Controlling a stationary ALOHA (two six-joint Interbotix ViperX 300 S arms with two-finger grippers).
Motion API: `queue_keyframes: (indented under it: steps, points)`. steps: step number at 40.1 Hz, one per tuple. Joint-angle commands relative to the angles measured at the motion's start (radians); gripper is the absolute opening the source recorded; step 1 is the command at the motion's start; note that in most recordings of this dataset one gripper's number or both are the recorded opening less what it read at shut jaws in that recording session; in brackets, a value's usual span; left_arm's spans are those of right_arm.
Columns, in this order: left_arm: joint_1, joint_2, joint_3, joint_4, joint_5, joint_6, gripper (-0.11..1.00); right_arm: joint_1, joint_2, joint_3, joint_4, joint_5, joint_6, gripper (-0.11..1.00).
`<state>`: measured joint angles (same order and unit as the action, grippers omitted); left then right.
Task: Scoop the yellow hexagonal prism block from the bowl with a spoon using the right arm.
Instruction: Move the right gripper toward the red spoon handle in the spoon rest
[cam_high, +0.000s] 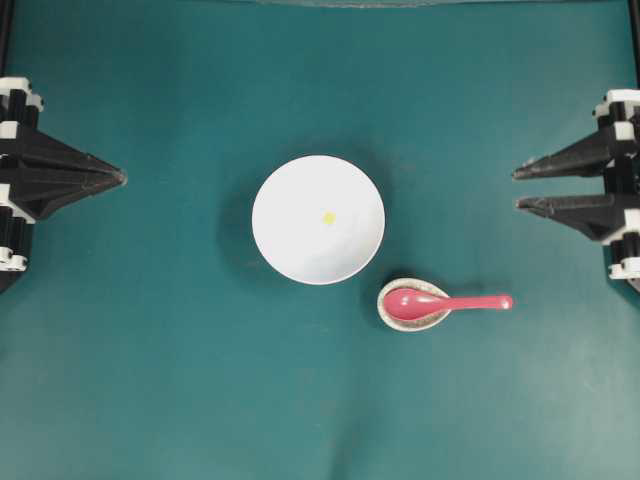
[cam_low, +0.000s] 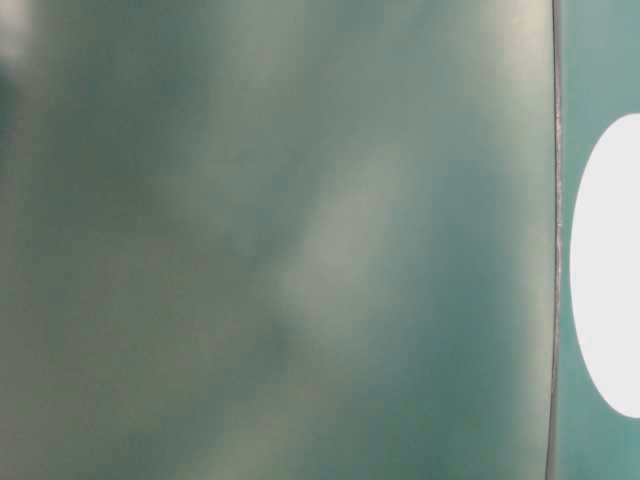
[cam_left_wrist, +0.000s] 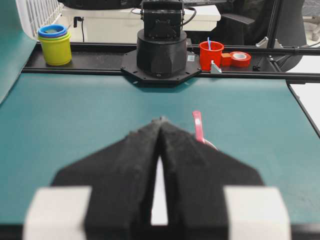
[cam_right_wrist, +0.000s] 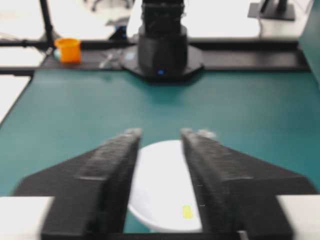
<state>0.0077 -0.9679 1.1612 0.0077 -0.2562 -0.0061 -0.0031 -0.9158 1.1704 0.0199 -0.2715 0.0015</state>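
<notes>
Teal matting covers the whole table (cam_high: 150, 380). From overhead, the white bowl (cam_high: 318, 219) sits at the middle with the yellow hexagonal prism block (cam_high: 328, 218) lying on its floor, just right of centre. Just beside the bowl, toward the lower right, the spoon (cam_high: 440, 303) lies with its scoop in a small speckled spoon rest (cam_high: 395, 318), handle pointing right. The left tool (cam_high: 118, 177) is parked at the left edge with its jaws pressed together; the right tool (cam_high: 516, 188) waits at the right edge, jaws spread, holding nothing, well apart from the spoon.

The table-level view is mostly blurred teal, with only the bowl's white side at the right.

The left wrist view shows that tool's jaws shut, with the spoon's handle visible beyond them.

The right wrist view looks between spread jaws onto the bowl and the block inside.

No step appears begun. The next move calls for the right arm to reach the spoon's handle and close on it.
</notes>
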Motion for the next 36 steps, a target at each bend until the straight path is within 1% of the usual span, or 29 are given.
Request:
queue_keyframes:
  steps: [1,5,14,21,25,36]
  points:
    - [0.003,0.009,-0.029,0.003,-0.018,-0.002,0.0,0.0,0.008,-0.026,0.003,-0.006,0.002,0.51]
    - [0.003,0.011,-0.028,0.002,-0.037,-0.003,0.0,0.0,0.008,-0.026,0.003,-0.009,0.002,0.58]
    - [0.003,0.015,-0.026,0.002,-0.048,-0.014,0.0,0.0,0.015,-0.02,0.003,-0.008,0.003,0.57]
    - [0.003,0.017,-0.026,0.002,-0.044,-0.014,0.0,0.0,0.058,-0.005,0.003,-0.025,0.003,0.57]
    - [0.005,0.017,-0.026,0.002,-0.044,-0.014,0.0,0.0,0.091,0.014,0.005,-0.064,0.006,0.57]
    - [0.003,0.017,-0.026,0.002,-0.041,-0.014,0.0,0.008,0.199,0.095,0.006,-0.238,0.028,0.57]
